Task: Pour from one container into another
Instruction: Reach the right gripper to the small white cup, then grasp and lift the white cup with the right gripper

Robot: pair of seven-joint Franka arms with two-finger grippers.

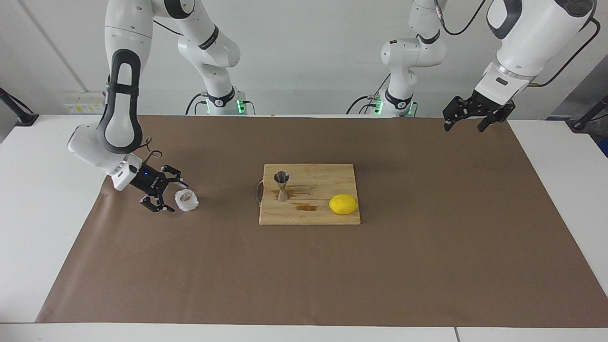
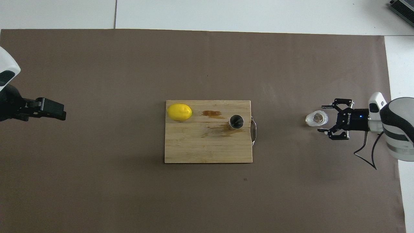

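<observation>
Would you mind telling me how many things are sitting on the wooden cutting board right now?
2. The steel jigger stands upright near the board's handle, toward the right arm's end. The lemon lies toward the left arm's end. Nothing looks hidden.
</observation>
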